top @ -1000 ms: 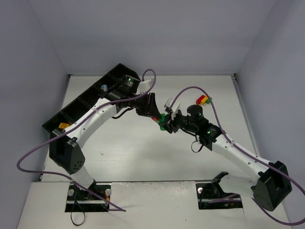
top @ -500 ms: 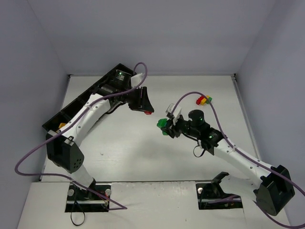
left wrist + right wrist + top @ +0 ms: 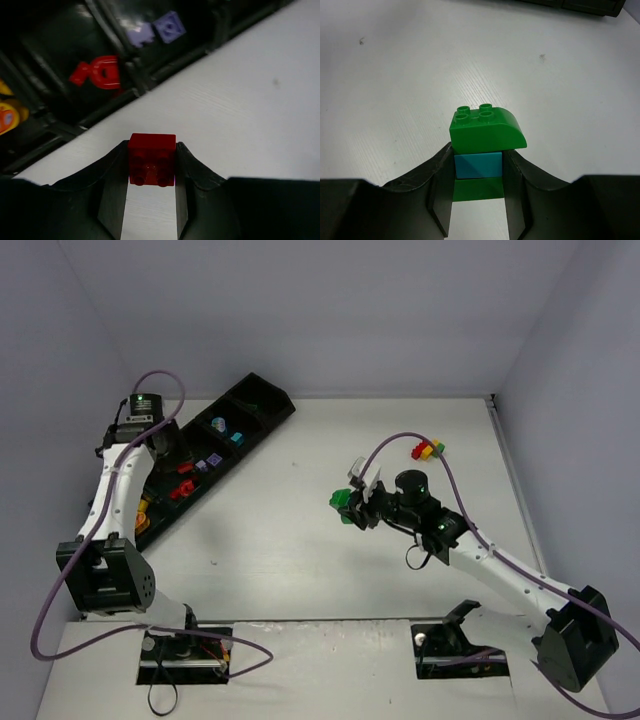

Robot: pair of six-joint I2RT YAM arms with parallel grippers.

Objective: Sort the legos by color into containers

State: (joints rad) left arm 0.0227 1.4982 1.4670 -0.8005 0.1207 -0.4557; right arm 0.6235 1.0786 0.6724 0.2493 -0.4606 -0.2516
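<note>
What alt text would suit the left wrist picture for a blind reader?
A dark red lego is pinched in the left end effector, above a white table. Beyond lies a black tray holding a red lego and lilac legos in separate compartments.

Looks like a robotics lab test cell: closed in by plain grey walls, fitted with a white tabletop, a bolted-down left arm and right arm, and trailing purple cables.

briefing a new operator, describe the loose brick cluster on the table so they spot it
On the white table, look far right, where the thin purple cable loops. Beside that loop lies a small cluster of plastic bricks, red, yellow and green in a row. It alone lies on bare tabletop; other bricks are in the long black tray or gripped.
</note>
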